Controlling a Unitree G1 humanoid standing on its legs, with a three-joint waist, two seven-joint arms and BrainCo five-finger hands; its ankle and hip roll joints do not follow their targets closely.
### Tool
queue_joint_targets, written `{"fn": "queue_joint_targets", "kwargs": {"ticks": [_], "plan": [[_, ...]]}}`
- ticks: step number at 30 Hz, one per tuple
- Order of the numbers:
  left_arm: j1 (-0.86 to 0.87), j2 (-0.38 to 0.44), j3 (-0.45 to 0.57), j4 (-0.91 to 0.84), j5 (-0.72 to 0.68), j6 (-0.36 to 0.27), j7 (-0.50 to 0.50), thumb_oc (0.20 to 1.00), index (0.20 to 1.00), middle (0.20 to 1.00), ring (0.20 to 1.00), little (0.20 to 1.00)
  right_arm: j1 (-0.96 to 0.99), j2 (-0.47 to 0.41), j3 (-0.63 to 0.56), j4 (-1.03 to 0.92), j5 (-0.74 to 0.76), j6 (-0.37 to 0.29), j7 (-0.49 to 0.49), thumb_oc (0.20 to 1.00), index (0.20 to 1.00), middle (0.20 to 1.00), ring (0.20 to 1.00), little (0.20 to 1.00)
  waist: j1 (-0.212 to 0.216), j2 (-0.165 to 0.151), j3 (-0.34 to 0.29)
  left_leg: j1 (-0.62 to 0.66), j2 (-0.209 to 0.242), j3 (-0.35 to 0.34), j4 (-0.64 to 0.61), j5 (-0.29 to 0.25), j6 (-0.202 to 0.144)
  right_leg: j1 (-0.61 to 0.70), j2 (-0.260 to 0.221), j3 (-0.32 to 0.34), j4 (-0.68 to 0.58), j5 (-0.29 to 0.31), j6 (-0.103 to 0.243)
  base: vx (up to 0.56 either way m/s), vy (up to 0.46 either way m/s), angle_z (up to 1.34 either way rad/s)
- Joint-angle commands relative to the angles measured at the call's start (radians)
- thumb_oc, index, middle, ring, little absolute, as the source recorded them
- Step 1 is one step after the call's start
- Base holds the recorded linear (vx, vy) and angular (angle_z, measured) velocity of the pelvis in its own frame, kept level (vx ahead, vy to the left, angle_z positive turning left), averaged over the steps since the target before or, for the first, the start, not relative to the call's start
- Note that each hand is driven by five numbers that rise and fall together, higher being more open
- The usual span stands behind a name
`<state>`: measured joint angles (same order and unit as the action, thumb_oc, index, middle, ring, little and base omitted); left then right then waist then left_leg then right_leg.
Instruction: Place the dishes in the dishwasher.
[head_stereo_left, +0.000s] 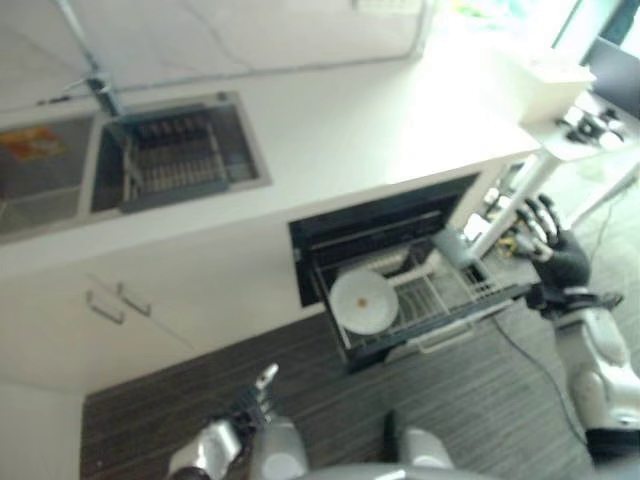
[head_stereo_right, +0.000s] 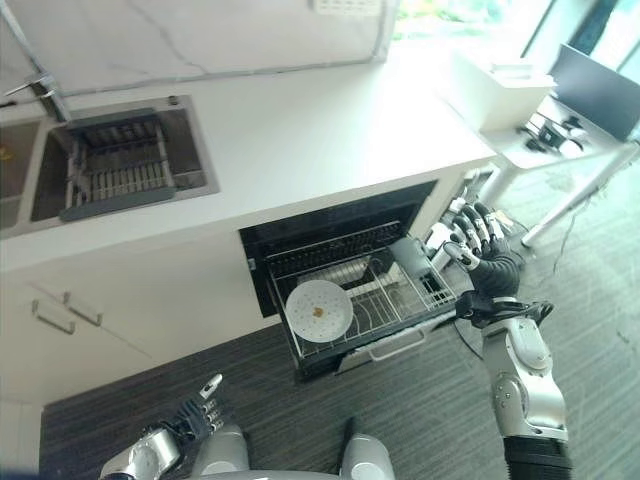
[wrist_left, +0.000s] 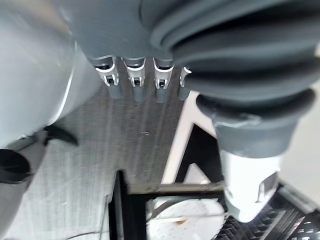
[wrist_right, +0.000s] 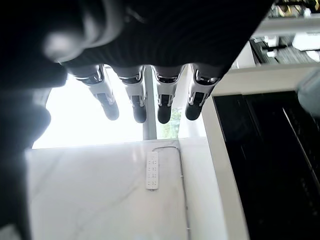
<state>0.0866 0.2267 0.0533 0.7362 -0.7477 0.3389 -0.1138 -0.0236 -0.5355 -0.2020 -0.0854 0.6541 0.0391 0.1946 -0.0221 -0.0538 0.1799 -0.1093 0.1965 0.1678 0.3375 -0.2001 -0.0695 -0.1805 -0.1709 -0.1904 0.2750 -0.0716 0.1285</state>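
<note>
- My right hand is raised just beside the outer end of the pulled-out wire dishwasher rack, fingers straight and spread, holding nothing.
- In its wrist view the fingers hang loose in a row, with the white marble wall and a white power strip past them.
- A round white plate stands tilted in the rack, at the end far from my right hand, with a small brownish spot at its middle.
- A grey cup-like item sits in the rack corner nearest that hand; I cannot tell exactly what it is.
- My left hand hangs low, in front of the rack and well apart from it, over the dark striped floor, fingers relaxed and empty.
- Its wrist view shows the straight fingers above the floor, with the plate's rim past them.
- Beyond both hands, the white countertop carries a steel sink with a dark drying rack in it.
</note>
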Motion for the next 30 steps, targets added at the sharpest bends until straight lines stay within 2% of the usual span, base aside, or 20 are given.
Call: {"fn": "queue_joint_targets", "kwargs": {"ticks": [1, 4, 9, 11, 15, 17, 20, 22, 26, 30], "plan": [[0.016, 0.016, -0.032, 0.03, -0.035, -0.012, -0.037, 1.0, 1.0, 1.0, 1.0, 1.0, -0.052, -0.031, -0.022, -0.018, 0.107, 0.023, 0.082, 1.0, 1.0, 1.0, 1.0, 1.0, -0.001, 0.003, -0.027, 0.037, -0.022, 0.006, -0.037, -0.031, -0.005, 0.051, -0.05, 0.012, 0.025, -0.074, 0.038, 0.04, -0.227, 0.02], [0.032, -0.002, -0.035, 0.07, 0.011, -0.029, -0.079, 1.0, 1.0, 1.0, 1.0, 1.0, -0.054, -0.02, -0.039, 0.016, 0.093, 0.007, 0.02, 1.0, 1.0, 1.0, 1.0, 1.0, -0.006, 0.012, -0.032, 0.037, 0.011, 0.018, -0.037, -0.014, -0.026, 0.066, -0.038, -0.024, 0.025, -0.094, 0.017, 0.01, -0.167, 0.22], [0.046, -0.026, -0.078, 0.078, 0.036, -0.061, -0.098, 1.0, 1.0, 1.0, 1.0, 1.0, -0.048, 0.038, -0.021, 0.053, 0.104, 0.007, -0.04, 1.0, 1.0, 1.0, 1.0, 1.0, -0.02, 0.039, -0.027, 0.041, 0.03, 0.012, -0.037, -0.002, -0.043, 0.08, -0.033, -0.047, 0.025, -0.106, -0.001, 0.0, -0.082, 0.19], [0.043, -0.026, -0.099, 0.075, 0.039, -0.064, -0.091, 1.0, 1.0, 1.0, 1.0, 1.0, -0.061, 0.096, 0.027, 0.148, 0.146, 0.019, -0.078, 1.0, 1.0, 1.0, 1.0, 1.0, -0.021, 0.058, -0.023, 0.043, 0.03, 0.006, -0.037, -0.002, -0.047, 0.083, -0.037, -0.055, 0.025, -0.106, -0.002, 0.0, 0.01, 0.03], [0.026, -0.012, -0.102, 0.077, 0.019, -0.052, -0.072, 1.0, 1.0, 1.0, 1.0, 1.0, -0.054, 0.171, 0.071, 0.297, 0.236, 0.105, -0.113, 1.0, 1.0, 1.0, 1.0, 1.0, -0.026, 0.077, -0.013, 0.042, 0.026, 0.006, -0.037, -0.002, -0.045, 0.083, -0.048, -0.054, 0.025, -0.1, 0.002, -0.01, 0.058, 0.12], [0.02, -0.011, -0.103, 0.08, 0.008, -0.05, -0.062, 1.0, 1.0, 1.0, 1.0, 1.0, -0.052, 0.191, 0.08, 0.33, 0.249, 0.101, -0.132, 1.0, 1.0, 1.0, 1.0, 1.0, -0.027, 0.079, -0.01, 0.044, 0.023, 0.005, -0.037, -0.004, -0.042, 0.084, -0.049, -0.052, 0.025, -0.098, 0.004, 0.0, 0.054, 0.07], [-0.001, -0.009, -0.111, 0.086, -0.024, -0.039, -0.034, 1.0, 1.0, 1.0, 1.0, 1.0, -0.041, 0.231, 0.103, 0.402, 0.274, 0.054, -0.223, 1.0, 1.0, 1.0, 1.0, 1.0, -0.034, 0.081, 0.0, 0.046, 0.018, 0.007, -0.037, -0.007, -0.034, 0.081, -0.049, -0.037, 0.025, -0.094, 0.01, -0.01, 0.051, 0.02], [-0.006, -0.008, -0.113, 0.08, -0.033, -0.031, -0.025, 1.0, 1.0, 1.0, 1.0, 1.0, -0.034, 0.238, 0.105, 0.413, 0.27, 0.049, -0.245, 1.0, 1.0, 1.0, 1.0, 1.0, -0.037, 0.079, 0.002, 0.046, 0.017, 0.008, -0.037, -0.007, -0.032, 0.08, -0.049, -0.032, 0.025, -0.092, 0.012, 0.0, 0.018, -0.01], [-0.016, -0.007, -0.114, 0.087, -0.044, -0.025, -0.012, 1.0, 1.0, 1.0, 1.0, 1.0, -0.029, 0.25, 0.106, 0.439, 0.273, 0.001, -0.296, 1.0, 1.0, 1.0, 1.0, 1.0, -0.043, 0.076, 0.005, 0.05, 0.018, 0.018, -0.037, -0.009, -0.026, 0.081, -0.049, -0.027, 0.025, -0.089, 0.017, 0.0, 0.0, 0.0], [-0.009, -0.015, -0.1, 0.072, -0.077, -0.03, 0.017, 1.0, 1.0, 1.0, 1.0, 1.0, -0.006, 0.257, 0.087, 0.382, 0.241, -0.08, -0.331, 1.0, 1.0, 1.0, 1.0, 1.0, -0.061, 0.073, 0.014, 0.05, 0.019, 0.03, -0.037, -0.01, -0.021, 0.075, -0.044, -0.013, 0.025, -0.087, 0.018, -0.05, 0.031, -0.03]]}}
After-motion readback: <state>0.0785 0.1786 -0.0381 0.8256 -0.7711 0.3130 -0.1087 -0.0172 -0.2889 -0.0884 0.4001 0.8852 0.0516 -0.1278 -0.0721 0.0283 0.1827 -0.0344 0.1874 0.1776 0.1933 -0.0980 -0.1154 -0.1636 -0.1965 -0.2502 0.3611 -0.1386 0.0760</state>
